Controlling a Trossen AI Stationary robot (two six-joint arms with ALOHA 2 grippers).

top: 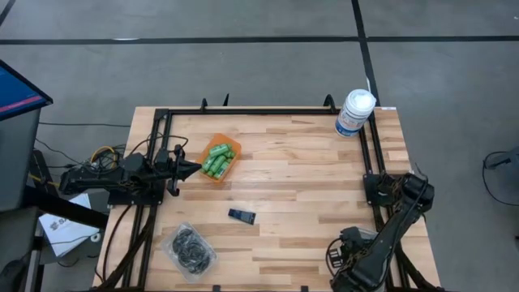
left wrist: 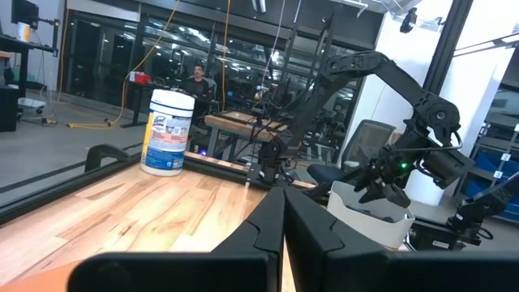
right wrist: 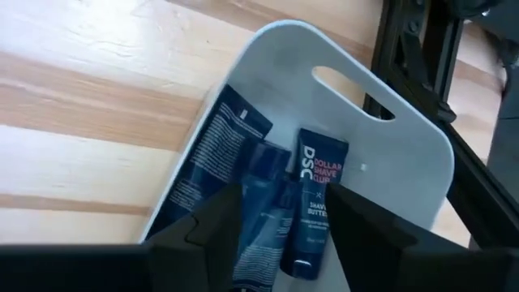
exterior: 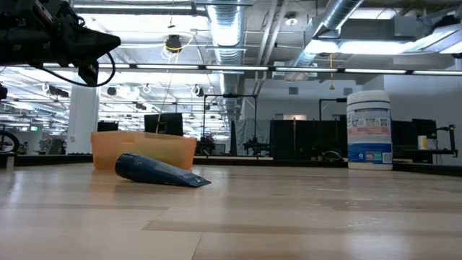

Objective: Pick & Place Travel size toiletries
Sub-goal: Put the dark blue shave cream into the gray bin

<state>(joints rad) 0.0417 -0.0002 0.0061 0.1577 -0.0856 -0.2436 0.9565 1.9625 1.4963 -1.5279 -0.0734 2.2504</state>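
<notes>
The right gripper is hanging over the white bin off the table's 5 o'clock corner, its jaws standing apart and gripping nothing, with navy tubes lying in the bin just beneath them. The loose navy tube is lying on the table toward 10 o'clock from it, its long axis running roughly 10 to 4. The left gripper, pinched shut and empty, is waiting nearer, with that tube at its 4 o'clock.
</notes>
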